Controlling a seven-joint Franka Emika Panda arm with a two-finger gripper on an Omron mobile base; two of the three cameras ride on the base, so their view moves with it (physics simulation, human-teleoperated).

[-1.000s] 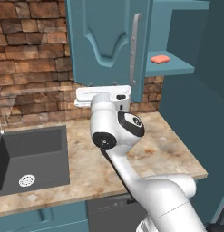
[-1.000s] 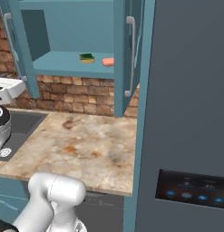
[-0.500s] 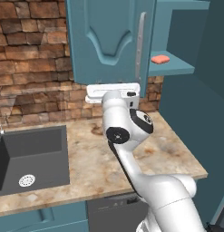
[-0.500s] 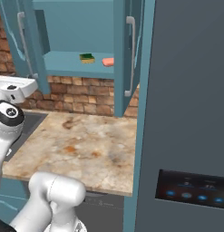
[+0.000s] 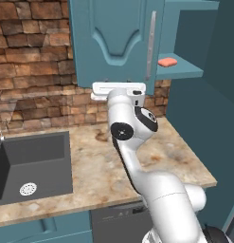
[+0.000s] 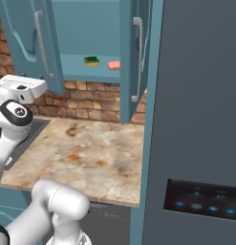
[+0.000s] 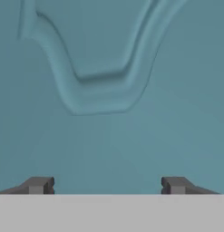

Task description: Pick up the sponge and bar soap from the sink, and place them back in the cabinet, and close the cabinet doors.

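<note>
The left cabinet door [image 5: 113, 38] stands partly open, and my gripper [image 5: 118, 89] is up against its lower edge from the front. In the hand view the door's arched panel [image 7: 104, 90] is very close, and my gripper [image 7: 107, 186] is open with both fingertips [image 7: 41, 185] wide apart and nothing between them. The sponge [image 6: 91, 61] and the pink bar soap [image 6: 113, 65] lie side by side on the cabinet shelf [image 6: 86, 72]. The soap [image 5: 167, 62] shows past the door's edge. The right door [image 6: 131, 57] hangs open. The dark sink [image 5: 38, 152] holds its white drain [image 5: 27, 189].
A marble counter [image 5: 99, 175] runs under the cabinet, with a brick wall [image 5: 33, 71] behind it. A tall dark fridge [image 6: 196, 119] closes off the right side, right next to the open right door. Each door has a silver bar handle [image 5: 150, 45].
My hand has moved right and a little up along the left door. The door's handle edge has swung right toward the shelf. The sponge and soap lie as before.
</note>
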